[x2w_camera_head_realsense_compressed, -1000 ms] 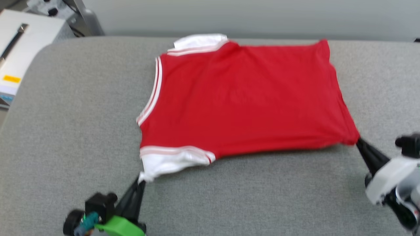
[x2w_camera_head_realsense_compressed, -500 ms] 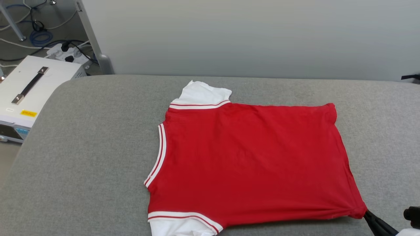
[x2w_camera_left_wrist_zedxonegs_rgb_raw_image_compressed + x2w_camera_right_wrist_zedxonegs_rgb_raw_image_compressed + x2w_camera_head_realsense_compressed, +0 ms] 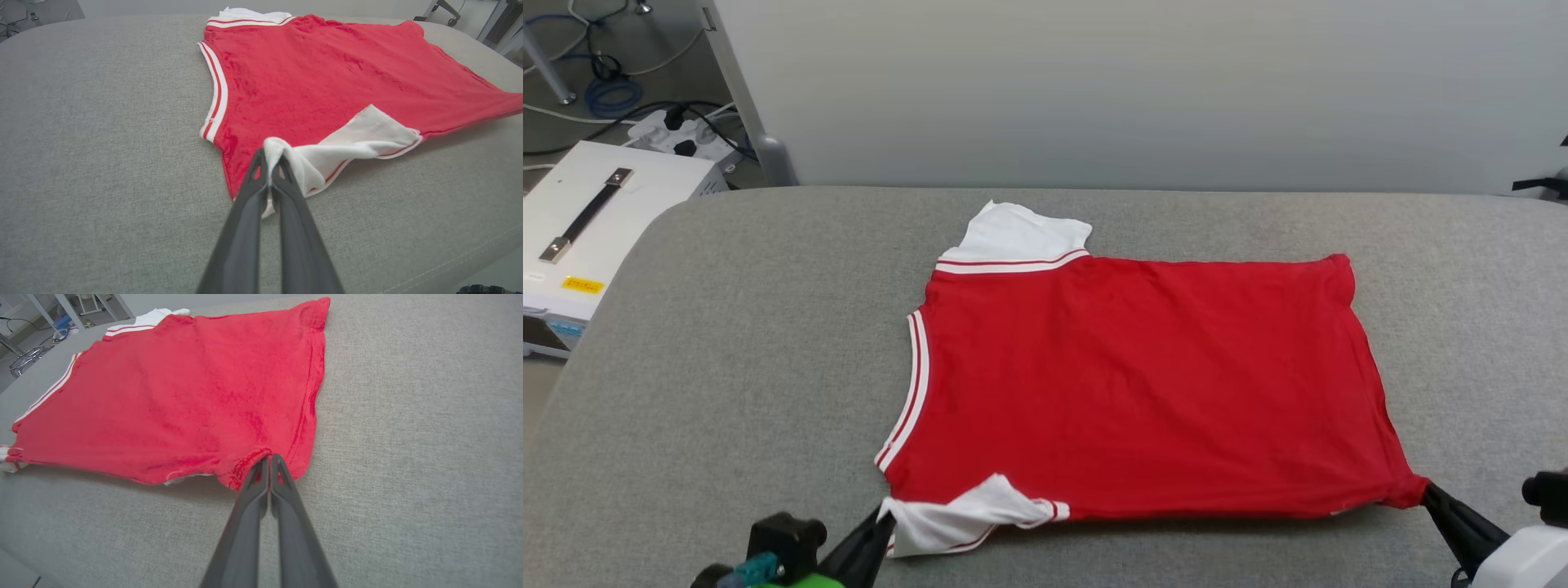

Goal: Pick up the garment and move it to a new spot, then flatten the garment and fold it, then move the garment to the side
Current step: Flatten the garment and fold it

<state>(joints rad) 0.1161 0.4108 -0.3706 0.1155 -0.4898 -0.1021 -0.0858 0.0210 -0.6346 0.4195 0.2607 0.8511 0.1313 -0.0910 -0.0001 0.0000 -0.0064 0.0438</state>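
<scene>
Head view: the jersey T-shirt (image 3: 1143,384) is lying spread on the grey counter (image 3: 727,367), stretching from one end effector to the other. The left end effector (image 3: 882,519) is pinching the near white sleeve (image 3: 964,518). The right end effector (image 3: 1427,490) is pinching the near hem corner (image 3: 1409,492). The neckline is on the left, just above the left end effector, and the hem is on the right, at the right one, so the long axis is running left to right, roughly parallel to the line between the tips. No chest numerals are showing.

Left wrist view: the fingers are closing tight on a bunched fold of sleeve, which is curling back over the red body just beyond the tips.

Right wrist view: the fingers are closing on puckered red fabric at the corner, with the hem edge running away from the tips.

The folding step seems to be in hand. The next move probably calls for carrying the held sleeve and hem corner over the body to fold the near side in before releasing.
</scene>
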